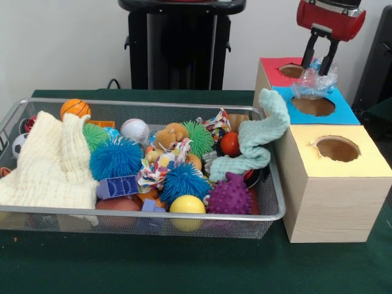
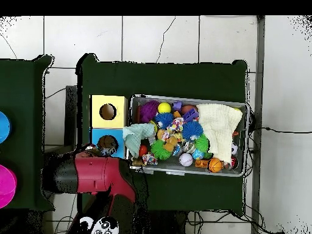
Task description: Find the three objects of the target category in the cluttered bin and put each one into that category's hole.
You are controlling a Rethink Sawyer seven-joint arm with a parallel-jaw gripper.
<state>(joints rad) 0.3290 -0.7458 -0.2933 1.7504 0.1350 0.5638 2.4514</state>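
My gripper (image 1: 320, 62) hangs over the wooden box at the right, shut on a crumpled see-through plastic bottle (image 1: 315, 81). The bottle hangs just above the round hole in the blue top (image 1: 313, 106). In the overhead view the red arm (image 2: 94, 175) covers the gripper and bottle, and the blue-topped hole (image 2: 108, 144) shows beside it. The wire mesh bin (image 1: 153, 212) sits left of the box, full of toys. It also shows in the overhead view (image 2: 189, 174). No other see-through bottle shows in the bin.
The yellow-topped hole (image 1: 337, 149) is nearer the camera and the red-topped hole (image 1: 291, 70) is behind the blue one. A mint cloth (image 1: 257, 138) drapes over the bin's right rim. A cream muslin cloth (image 1: 52, 160) and spiky balls (image 1: 116, 158) fill the bin.
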